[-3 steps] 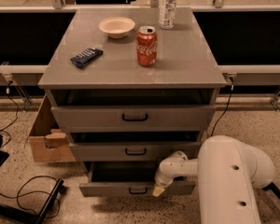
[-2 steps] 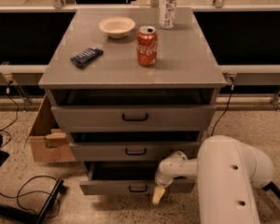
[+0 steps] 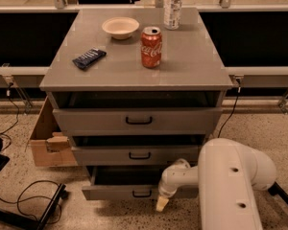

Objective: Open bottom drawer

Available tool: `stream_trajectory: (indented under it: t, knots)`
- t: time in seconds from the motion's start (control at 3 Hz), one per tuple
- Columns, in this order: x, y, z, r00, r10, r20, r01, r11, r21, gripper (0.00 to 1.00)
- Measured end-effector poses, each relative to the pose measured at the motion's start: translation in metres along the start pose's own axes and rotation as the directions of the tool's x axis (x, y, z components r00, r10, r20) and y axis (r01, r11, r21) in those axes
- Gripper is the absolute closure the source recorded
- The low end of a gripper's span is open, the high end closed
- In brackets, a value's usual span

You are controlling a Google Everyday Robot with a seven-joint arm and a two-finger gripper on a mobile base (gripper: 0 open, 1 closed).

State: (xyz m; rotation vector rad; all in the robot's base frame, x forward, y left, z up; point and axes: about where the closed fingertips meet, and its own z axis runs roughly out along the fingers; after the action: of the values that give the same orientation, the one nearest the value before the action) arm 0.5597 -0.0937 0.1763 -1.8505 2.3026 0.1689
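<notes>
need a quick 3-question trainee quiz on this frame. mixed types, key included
1. True or false: the bottom drawer is fully closed.
2. Where is the hand? A) high up near the frame's top edge B) low, just below the bottom drawer's front, right of its handle C) far left and low
3. How many items sit on the cabinet top?

Key
1. False: it is pulled out and its dark inside shows.
2. B
3. Four: bowl, red can, bottle, dark snack bar.
</notes>
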Motion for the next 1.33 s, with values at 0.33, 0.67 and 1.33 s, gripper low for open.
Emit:
stream_trajectory:
  t: [0.33,0.67,1.33]
  knots:
    - [0.016,0.043,0.021,0.998,0.006,-0.064,-0.009,0.9988,-0.047,0.41]
    - [0.014,0.043,0.015,0.998,0.006,-0.064,-0.009,0.9988,-0.047,0.64]
    - [0.021,0.052,0.009,0.997,0.023,-0.079,-0.026,0.9989,-0.038,1.00]
